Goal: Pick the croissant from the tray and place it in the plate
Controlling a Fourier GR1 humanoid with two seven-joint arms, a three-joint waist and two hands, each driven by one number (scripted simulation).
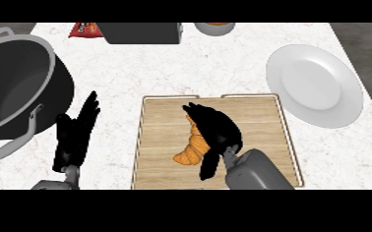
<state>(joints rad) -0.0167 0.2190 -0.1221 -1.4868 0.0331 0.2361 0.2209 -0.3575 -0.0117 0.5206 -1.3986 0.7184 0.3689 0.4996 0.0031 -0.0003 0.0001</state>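
An orange croissant (191,150) lies on the wooden tray (254,113) near the counter's front. My right hand (218,130) rests over the croissant's right side, fingers curved along it and thumb (208,166) reaching down beside its lower end; much of the pastry is hidden under the palm. The white plate (314,84) sits on the counter to the tray's upper right, with nothing on it. My left hand (75,136) stands open at the lower left, fingers up, left of the tray.
A large black pot (29,86) with a grey rim fills the left edge, close to my left hand. At the back stand a dark box (141,32), a red snack bag (85,29) and a cup (214,28).
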